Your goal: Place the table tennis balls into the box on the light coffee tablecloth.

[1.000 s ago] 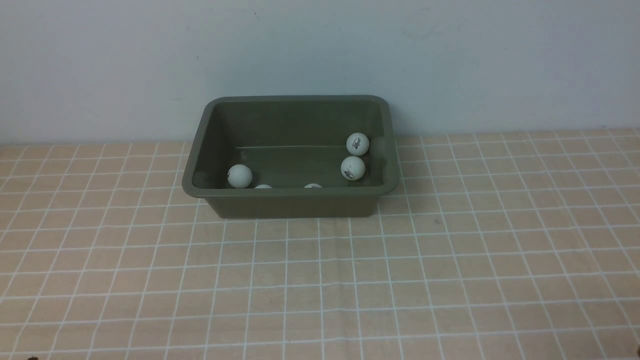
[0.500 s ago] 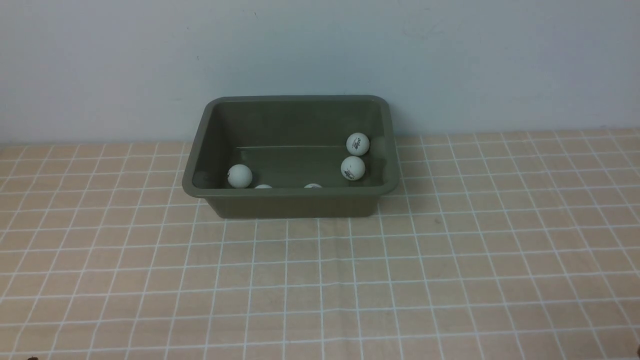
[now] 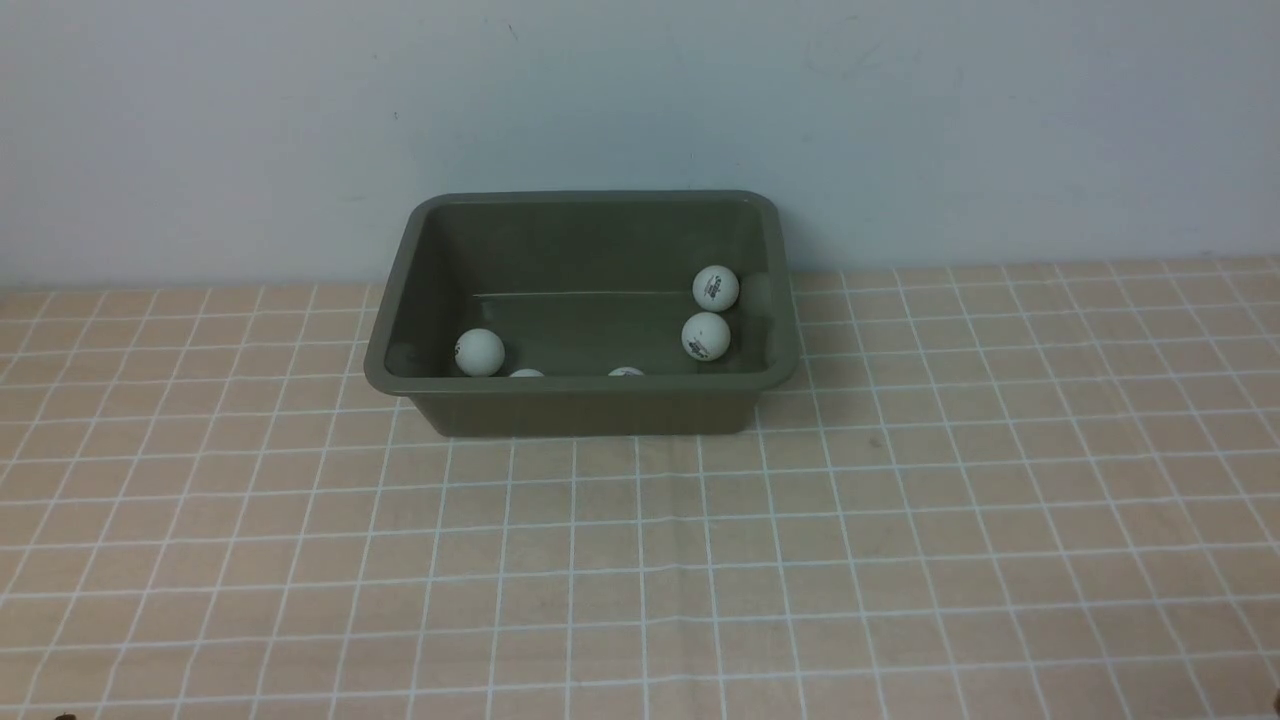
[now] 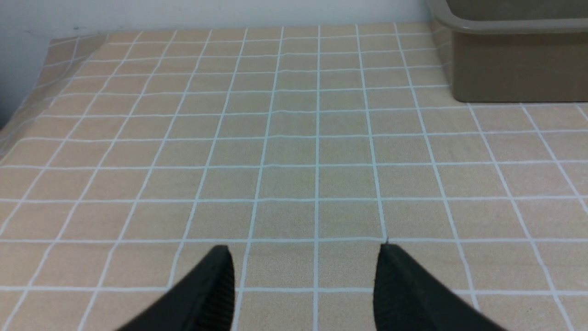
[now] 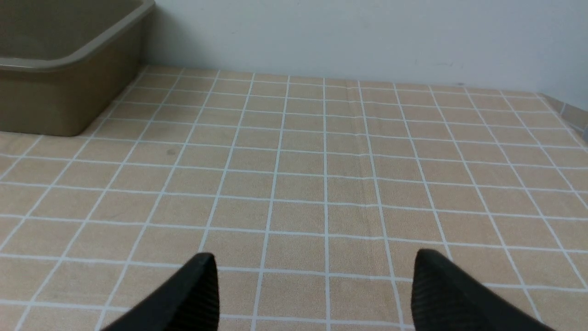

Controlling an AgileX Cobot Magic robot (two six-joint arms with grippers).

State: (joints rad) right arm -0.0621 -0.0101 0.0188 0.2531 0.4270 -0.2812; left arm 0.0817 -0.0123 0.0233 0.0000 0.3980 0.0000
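bare tablecloth (image 3: 640, 560) all round box (image 3: 590, 410) at 12 o'clock; five balls (image 3: 706, 335) visible inside. left gripper (image 4: 303, 285) parted, empty; right gripper (image 5: 317, 294) wide apart, empty.

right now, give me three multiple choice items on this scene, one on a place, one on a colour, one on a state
1. Where are the balls that show?
A. inside the box
B. on the cloth
C. in a gripper

2. What colour is the box?
A. red
B. olive green
C. white

3. How are the left gripper and right gripper?
A. both open, empty
B. both shut on balls
C. one holds the box

Answers: 1 A, the balls lie within the box walls. 2 B, its walls and rim are olive. 3 A, only cloth shows between each pair of fingers.
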